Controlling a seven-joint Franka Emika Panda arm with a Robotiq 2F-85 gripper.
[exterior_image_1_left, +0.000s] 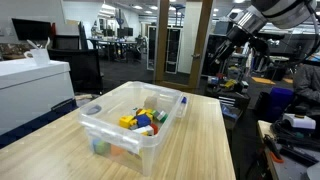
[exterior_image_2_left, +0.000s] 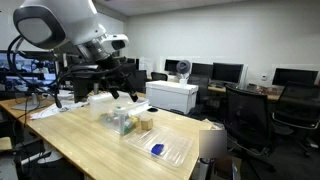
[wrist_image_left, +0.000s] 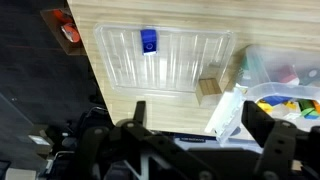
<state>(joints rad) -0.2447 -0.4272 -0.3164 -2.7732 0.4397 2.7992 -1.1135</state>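
Black and spread wide, the fingers (wrist_image_left: 140, 112) of the hand (wrist_image_left: 198, 128) stand apart at the bottom of the wrist view with nothing between them; the hand is fully open and grips nothing. It hangs well above the table (wrist_image_left: 120, 85), near the table's edge, facing down toward it. In both exterior views the arm (exterior_image_2_left: 45, 25) comes in from high up: its pale upper links rise, the wrist bends over, and the dark hand hangs below, clear of everything on the table. Nearest under the hand lies a small wooden block (wrist_image_left: 209, 87), flat on the table and just beside the long rim of a clear lid (wrist_image_left: 180, 60). A blue block (wrist_image_left: 148, 40) sits on that lid, toward one end. Beside the wooden block stands a clear bin (wrist_image_left: 262, 95) with coloured blocks (wrist_image_left: 285, 103) in it; something white shows at its corner, and what it is I cannot tell
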